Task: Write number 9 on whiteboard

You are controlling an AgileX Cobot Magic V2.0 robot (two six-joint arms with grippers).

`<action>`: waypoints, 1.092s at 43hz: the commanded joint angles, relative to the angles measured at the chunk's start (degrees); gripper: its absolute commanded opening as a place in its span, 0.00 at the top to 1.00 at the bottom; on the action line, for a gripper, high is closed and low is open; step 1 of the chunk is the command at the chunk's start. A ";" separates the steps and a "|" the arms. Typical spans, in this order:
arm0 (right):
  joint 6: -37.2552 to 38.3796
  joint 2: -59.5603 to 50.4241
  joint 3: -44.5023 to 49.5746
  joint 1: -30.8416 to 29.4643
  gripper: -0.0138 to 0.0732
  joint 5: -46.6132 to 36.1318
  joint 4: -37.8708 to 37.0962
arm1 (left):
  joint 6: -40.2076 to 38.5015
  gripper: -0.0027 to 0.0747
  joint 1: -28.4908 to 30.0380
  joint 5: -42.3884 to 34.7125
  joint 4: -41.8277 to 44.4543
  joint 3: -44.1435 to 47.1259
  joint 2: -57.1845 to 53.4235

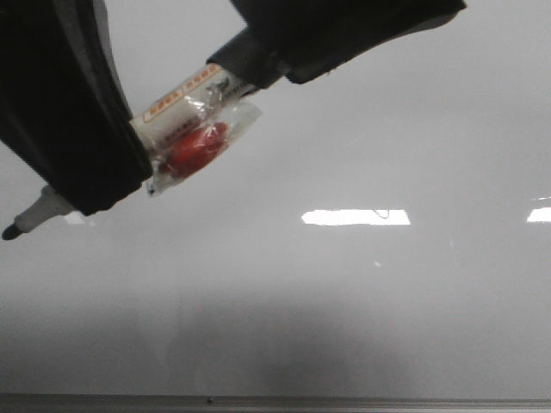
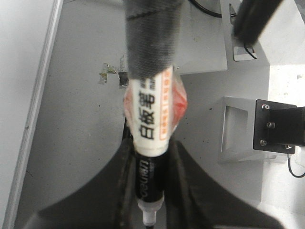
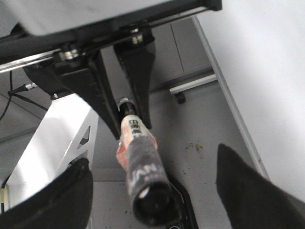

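The whiteboard point(image 1: 344, 301) fills the front view; no black line of a number 9 shows on it. My left gripper point(image 1: 86, 194) is shut on a marker point(image 1: 185, 112) with a white label and a red-and-clear wrapper. The marker's black tip point(image 1: 9, 231) points to the lower left, up in the air, well clear of the board. In the left wrist view the fingers point(image 2: 125, 171) clamp the marker's black barrel point(image 2: 148, 176). My right gripper point(image 3: 152, 160) is open, its jaws wide apart on either side of the marker's grey-sleeved rear end point(image 3: 143, 176), not touching it. In the front view it point(image 1: 301, 64) is at the top.
A thin grey metal edge strip point(image 1: 258, 402) runs along the board's near side. Bright rectangular light reflections point(image 1: 355, 217) lie on the board. Beside the board's edge point(image 3: 228, 105), the wrist views show grey floor point(image 2: 81, 119) and white stand parts point(image 2: 243, 129).
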 commanded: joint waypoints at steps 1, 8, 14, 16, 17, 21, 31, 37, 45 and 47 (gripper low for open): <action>-2.00 0.62 -2.05 0.25 0.20 -0.38 6.08 | -0.04 0.99 -0.47 1.59 -3.06 -1.93 -1.96; -2.45 2.35 -2.05 0.25 0.35 1.89 8.37 | -0.04 0.99 -0.47 1.35 -3.06 -1.93 -1.96; -2.45 3.67 -2.05 0.25 0.49 3.93 9.63 | -0.04 0.99 -0.47 0.14 -3.53 -1.93 -1.96; -2.45 4.17 -2.05 0.25 0.50 4.47 10.08 | -0.04 0.99 -0.47 -0.35 -3.92 -1.93 -2.06; -2.45 4.42 -2.05 0.25 0.50 4.73 10.27 | -0.04 0.99 -0.47 -0.42 -4.02 -1.93 -2.06; -2.45 5.33 -2.05 0.25 0.52 6.04 11.69 | -0.04 0.99 -0.47 -0.55 -4.63 -1.93 -2.06; -2.45 5.80 -2.05 0.20 0.93 8.11 12.95 | -0.26 0.93 -0.47 -2.36 -4.63 -1.93 -2.06; -2.45 5.75 -2.05 0.10 0.91 9.47 12.88 | -0.29 0.61 -0.47 -3.98 -4.63 -1.93 -2.06; -0.60 3.68 -1.35 -3.18 0.91 10.61 7.57 | -0.39 0.16 -0.47 -4.86 -4.70 -1.93 -2.06; 0.60 2.32 -0.80 -4.98 0.91 10.35 5.59 | -0.39 0.15 -0.47 -4.86 -4.88 -1.93 -2.06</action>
